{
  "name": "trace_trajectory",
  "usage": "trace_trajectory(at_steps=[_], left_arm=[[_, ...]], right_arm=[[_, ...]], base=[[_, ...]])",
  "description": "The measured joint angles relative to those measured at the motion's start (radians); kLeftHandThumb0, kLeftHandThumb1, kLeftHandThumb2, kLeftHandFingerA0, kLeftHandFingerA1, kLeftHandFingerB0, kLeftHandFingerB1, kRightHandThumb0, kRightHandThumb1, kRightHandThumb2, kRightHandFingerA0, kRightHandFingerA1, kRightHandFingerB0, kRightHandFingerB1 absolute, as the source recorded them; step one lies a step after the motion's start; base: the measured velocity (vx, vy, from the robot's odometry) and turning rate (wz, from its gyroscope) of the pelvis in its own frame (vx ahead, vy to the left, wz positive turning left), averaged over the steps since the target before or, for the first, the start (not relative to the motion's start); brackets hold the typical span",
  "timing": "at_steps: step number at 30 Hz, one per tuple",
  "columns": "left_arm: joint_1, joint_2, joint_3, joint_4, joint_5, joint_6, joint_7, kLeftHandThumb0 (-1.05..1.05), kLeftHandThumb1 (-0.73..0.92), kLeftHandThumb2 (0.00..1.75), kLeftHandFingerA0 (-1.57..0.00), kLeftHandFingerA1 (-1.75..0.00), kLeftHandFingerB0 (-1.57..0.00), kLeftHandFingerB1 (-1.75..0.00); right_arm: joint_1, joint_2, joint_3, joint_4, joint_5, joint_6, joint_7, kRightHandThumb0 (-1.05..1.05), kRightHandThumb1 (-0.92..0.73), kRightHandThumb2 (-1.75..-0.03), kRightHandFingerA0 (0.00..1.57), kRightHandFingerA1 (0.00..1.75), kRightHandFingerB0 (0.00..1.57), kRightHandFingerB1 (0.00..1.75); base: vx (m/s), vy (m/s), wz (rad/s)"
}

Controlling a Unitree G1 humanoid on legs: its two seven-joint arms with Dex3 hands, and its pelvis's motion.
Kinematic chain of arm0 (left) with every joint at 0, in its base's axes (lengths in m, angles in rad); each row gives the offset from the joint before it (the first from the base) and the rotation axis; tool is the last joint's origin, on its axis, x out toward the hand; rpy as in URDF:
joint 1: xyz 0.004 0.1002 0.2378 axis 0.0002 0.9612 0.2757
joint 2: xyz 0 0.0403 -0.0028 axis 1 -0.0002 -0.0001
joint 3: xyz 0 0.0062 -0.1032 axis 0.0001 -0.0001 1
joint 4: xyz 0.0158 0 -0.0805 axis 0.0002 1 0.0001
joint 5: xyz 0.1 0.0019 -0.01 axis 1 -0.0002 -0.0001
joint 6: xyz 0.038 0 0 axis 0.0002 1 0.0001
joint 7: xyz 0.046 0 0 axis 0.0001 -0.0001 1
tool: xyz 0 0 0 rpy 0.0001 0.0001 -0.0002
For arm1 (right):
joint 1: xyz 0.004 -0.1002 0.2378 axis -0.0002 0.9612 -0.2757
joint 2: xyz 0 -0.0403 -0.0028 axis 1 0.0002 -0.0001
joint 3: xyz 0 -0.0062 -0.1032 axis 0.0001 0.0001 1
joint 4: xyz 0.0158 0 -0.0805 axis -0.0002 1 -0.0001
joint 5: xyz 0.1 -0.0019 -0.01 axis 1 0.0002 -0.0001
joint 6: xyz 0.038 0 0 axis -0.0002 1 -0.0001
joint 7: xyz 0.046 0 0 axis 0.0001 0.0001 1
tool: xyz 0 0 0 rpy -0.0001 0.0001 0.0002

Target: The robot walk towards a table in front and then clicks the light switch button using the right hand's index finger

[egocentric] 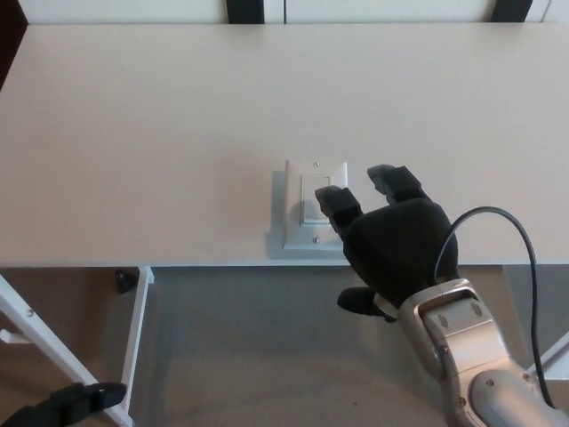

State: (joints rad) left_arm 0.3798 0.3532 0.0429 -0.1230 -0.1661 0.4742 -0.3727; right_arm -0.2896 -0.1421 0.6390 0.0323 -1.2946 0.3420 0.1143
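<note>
Nearest you, the right hand [391, 245] is reaching over the bench's [133, 133] near edge, holding nothing, its fingers spread apart and its index finger [336, 203] lying over the right side of the light switch [315, 206]. The switch is sitting just inside the near edge, roughly midway along it. Your walk looks finished, since the robot is standing at the bench. You cannot tell whether the click has registered, so you are likely pressing or about to press.
</note>
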Motion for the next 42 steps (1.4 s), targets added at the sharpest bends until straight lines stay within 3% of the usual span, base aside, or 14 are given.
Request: trace_trajectory(at_steps=[16, 17, 18, 19, 20, 30, 31, 34, 42], left_arm=[[-0.012, 0.001, 0.000, -0.007, 0.005, 0.000, 0.000, -0.14, 0.56, 0.94, -0.29, -0.55, -0.14, -0.49], [-0.013, 0.001, 0.000, -0.007, 0.006, 0.000, 0.000, -0.14, 0.56, 0.94, -0.29, -0.55, -0.14, -0.49], [-0.014, 0.002, -0.001, -0.007, 0.006, 0.000, 0.000, -0.14, 0.56, 0.94, -0.29, -0.55, -0.14, -0.48], [-0.015, 0.002, -0.001, -0.007, 0.006, 0.000, 0.000, -0.14, 0.55, 0.93, -0.29, -0.55, -0.14, -0.48], [-0.016, 0.003, -0.001, -0.007, 0.006, 0.000, 0.000, -0.14, 0.55, 0.93, -0.29, -0.55, -0.14, -0.48], [-0.027, 0.006, -0.001, -0.007, 0.007, 0.000, 0.000, -0.14, 0.55, 0.93, -0.29, -0.55, -0.14, -0.48], [-0.029, 0.006, -0.001, -0.007, 0.007, 0.000, 0.000, -0.13, 0.55, 0.93, -0.29, -0.55, -0.14, -0.49], [-0.040, 0.006, -0.001, -0.005, 0.007, 0.000, 0.000, -0.13, 0.54, 0.92, -0.30, -0.56, -0.15, -0.49], [-0.049, 0.006, 0.000, 0.004, 0.006, 0.000, -0.001, -0.13, 0.54, 0.93, -0.29, -0.56, -0.15, -0.49]], right_arm=[[-0.018, 0.031, 0.007, 0.078, 0.003, 0.014, 0.001, -0.85, -0.51, -0.91, 0.04, 0.31, 0.08, 0.33], [-0.019, 0.031, 0.009, 0.079, 0.003, 0.015, 0.001, -0.89, -0.62, -0.58, 0.04, 0.35, 0.13, 0.30], [-0.020, 0.031, 0.011, 0.079, 0.002, 0.015, 0.001, -0.89, -0.61, -0.58, 0.04, 0.36, 0.13, 0.31], [-0.020, 0.032, 0.013, 0.079, 0.002, 0.015, 0.000, -0.89, -0.61, -0.58, 0.02, 0.36, 0.13, 0.31], [-0.020, 0.033, 0.016, 0.079, 0.003, 0.015, -0.003, -0.83, -0.50, -0.90, 0.03, 0.26, 0.14, 0.36], [-0.020, 0.050, 0.030, 0.072, 0.004, 0.015, -0.005, -0.87, -0.53, -0.91, 0.05, 0.25, 0.09, 0.32], [-0.020, 0.051, 0.031, 0.074, 0.003, 0.016, -0.005, -0.86, -0.52, -0.91, 0.03, 0.27, 0.14, 0.34], [-0.020, 0.051, 0.035, 0.085, 0.001, 0.020, -0.007, -0.86, -0.51, -0.90, 0.04, 0.36, 0.09, 0.37], [-0.020, 0.051, 0.036, 0.116, 0.001, 0.034, -0.017, -0.85, -0.52, -0.88, 0.05, 0.27, 0.10, 0.32]], base=[[0.00, 0.000, 0.00], [0.00, 0.000, 0.00], [0.00, 0.000, 0.00], [0.00, 0.000, 0.00], [0.00, 0.000, 0.00], [0.00, 0.000, 0.00], [0.00, 0.000, 0.00], [0.00, 0.000, 0.00], [0.00, 0.000, 0.00]])
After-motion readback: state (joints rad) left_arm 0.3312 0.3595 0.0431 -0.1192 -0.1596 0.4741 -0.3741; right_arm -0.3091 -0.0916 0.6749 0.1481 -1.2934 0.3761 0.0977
